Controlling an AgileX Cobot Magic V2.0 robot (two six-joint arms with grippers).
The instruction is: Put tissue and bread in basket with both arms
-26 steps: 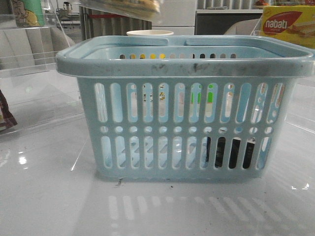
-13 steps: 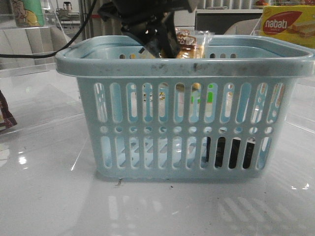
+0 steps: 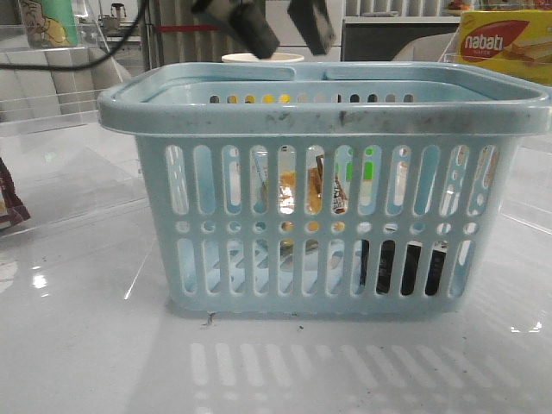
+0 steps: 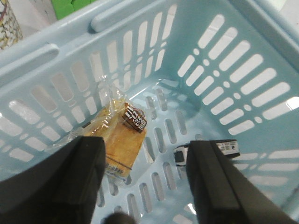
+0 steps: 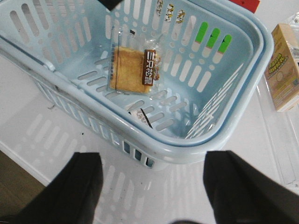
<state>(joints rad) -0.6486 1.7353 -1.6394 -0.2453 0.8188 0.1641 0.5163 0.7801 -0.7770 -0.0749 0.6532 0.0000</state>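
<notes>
The light blue basket stands in the middle of the table. The bread, tan slices in a clear bag with a dark label, lies inside on the basket floor; it also shows in the left wrist view and the right wrist view. The dark tissue pack sits in the basket's front right corner, partly hidden by a finger in the left wrist view. My left gripper is open and empty above the basket's middle. My right gripper is open and empty over the table outside the basket.
A yellow-and-red nabati box stands at the back right. A pale cup is behind the basket. A maroon packet lies at the far left. A tan carton lies beside the basket. Clear acrylic racks flank it.
My left gripper came down into the basket with the bread, let it go and rose. The bread now lies on the basket floor.
</notes>
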